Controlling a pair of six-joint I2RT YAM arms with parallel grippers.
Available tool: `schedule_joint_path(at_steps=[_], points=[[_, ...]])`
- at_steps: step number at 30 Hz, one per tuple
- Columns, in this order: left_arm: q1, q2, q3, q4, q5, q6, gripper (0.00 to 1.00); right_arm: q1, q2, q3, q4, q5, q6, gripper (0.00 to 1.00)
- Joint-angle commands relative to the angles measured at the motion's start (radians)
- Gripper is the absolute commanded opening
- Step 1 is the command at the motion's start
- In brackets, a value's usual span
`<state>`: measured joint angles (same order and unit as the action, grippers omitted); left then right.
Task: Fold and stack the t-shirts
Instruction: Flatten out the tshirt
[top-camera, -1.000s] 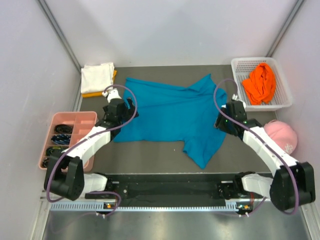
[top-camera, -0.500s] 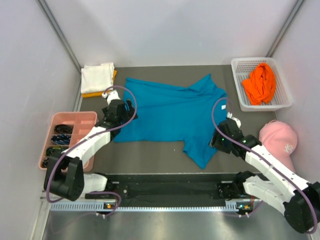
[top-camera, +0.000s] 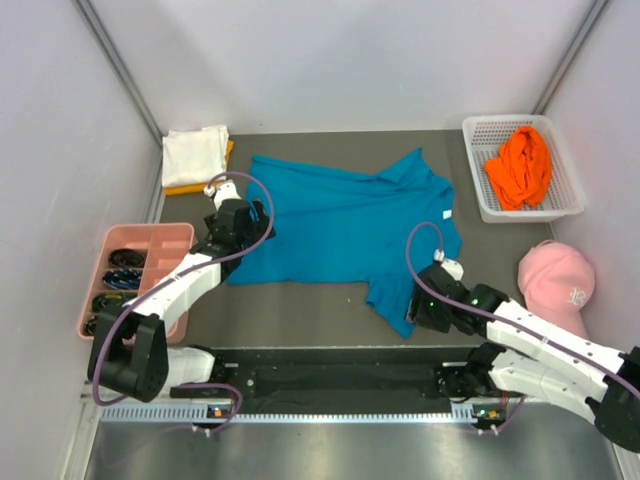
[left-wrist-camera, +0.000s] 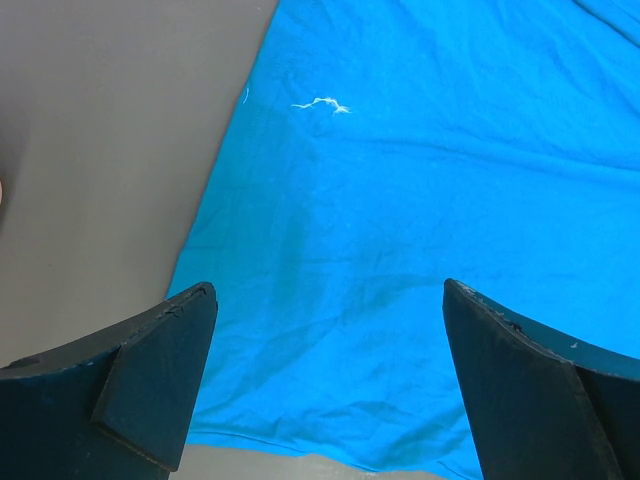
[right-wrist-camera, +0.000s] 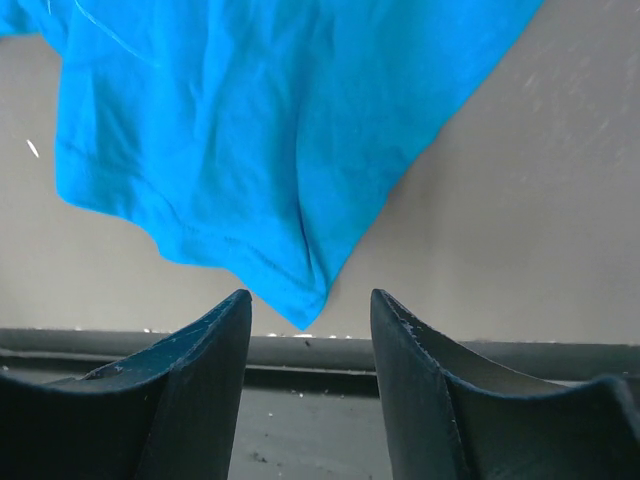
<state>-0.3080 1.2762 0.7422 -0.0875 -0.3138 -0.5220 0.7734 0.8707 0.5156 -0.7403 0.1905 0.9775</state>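
Far right, basket (top-camera: 566, 178) holds orange shirt (top-camera: 520, 165); left hand (left-wrist-camera: 327, 300) wide, right hand (right-wrist-camera: 309, 297) half-open, empty.

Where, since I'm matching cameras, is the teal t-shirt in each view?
Top external: teal t-shirt spread mid-table.
Left wrist: teal t-shirt fills the right and centre.
Right wrist: teal t-shirt upper left, corner pointing down.
Shared landmark: grey table beside the cloth.

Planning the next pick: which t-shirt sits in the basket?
The bright orange t-shirt, bunched in the white basket; the teal t-shirt lies spread out, the white t-shirt folded far left.
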Motion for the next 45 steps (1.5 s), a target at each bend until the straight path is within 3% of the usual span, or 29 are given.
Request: schedule_joint_path(at_steps=[1, 11, 32, 41, 45], points=[[0.006, -0.015, -0.001, 0.009, -0.021, 0.004, 0.99, 0.075, 0.014, -0.015, -0.005, 0.032, 0.088, 0.51], [0.006, -0.029, -0.01, 0.002, -0.027, 0.002, 0.99, 0.159, 0.059, -0.038, 0.024, 0.041, 0.156, 0.47], [0.006, -0.018, 0.014, 0.002, -0.033, 0.013, 0.99, 0.161, 0.175, -0.048, 0.136, 0.056, 0.148, 0.45], [0.006, -0.011, 0.019, -0.001, -0.034, 0.014, 0.99, 0.159, 0.18, -0.06, 0.137, 0.055, 0.155, 0.25], [0.006, -0.012, 0.017, -0.001, -0.041, 0.014, 0.99, 0.159, 0.172, -0.065, 0.13, 0.049, 0.156, 0.0]])
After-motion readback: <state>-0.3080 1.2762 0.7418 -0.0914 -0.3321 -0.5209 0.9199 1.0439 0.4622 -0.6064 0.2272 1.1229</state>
